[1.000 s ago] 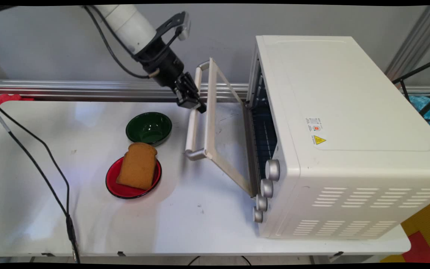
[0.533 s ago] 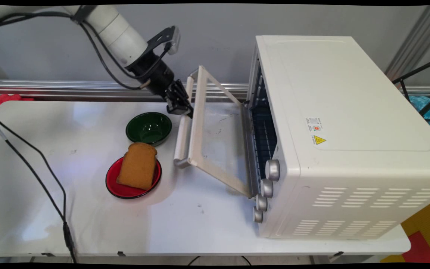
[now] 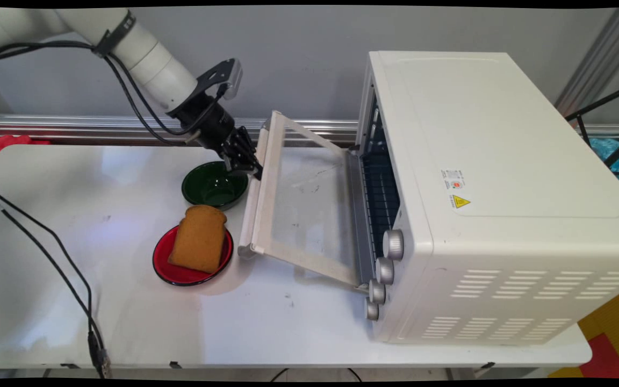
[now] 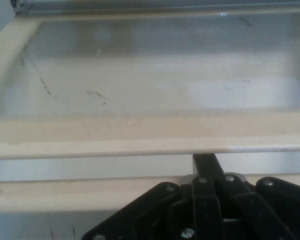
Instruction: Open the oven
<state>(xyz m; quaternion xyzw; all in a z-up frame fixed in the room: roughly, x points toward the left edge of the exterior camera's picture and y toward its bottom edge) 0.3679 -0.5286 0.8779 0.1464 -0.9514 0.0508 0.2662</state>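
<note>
My black gripper [image 3: 253, 172] is at the far end of the door handle [image 3: 247, 215] of the white toaster oven [image 3: 503, 188]. The glass door [image 3: 304, 209] hangs well open, tilted down toward the table. In the hand view the gripper [image 4: 206, 162] is shut. Its fingertips poke up past the cream handle bar [image 4: 90, 195] into the gap before the door frame [image 4: 115, 145]. Nothing sits between the fingers. The wire rack [image 3: 379, 199] shows inside the oven.
A dark green bowl [image 3: 210, 185] sits just left of the gripper and under it. A slice of toast [image 3: 198, 238] leans on a red plate [image 3: 167, 263] close to the handle's near end. Black cables [image 3: 46, 236] trail over the table's left side.
The door has swung further down and open, its handle moving left and lower. The gripper has gone left and down with it, now above the green bowl's right rim.
</note>
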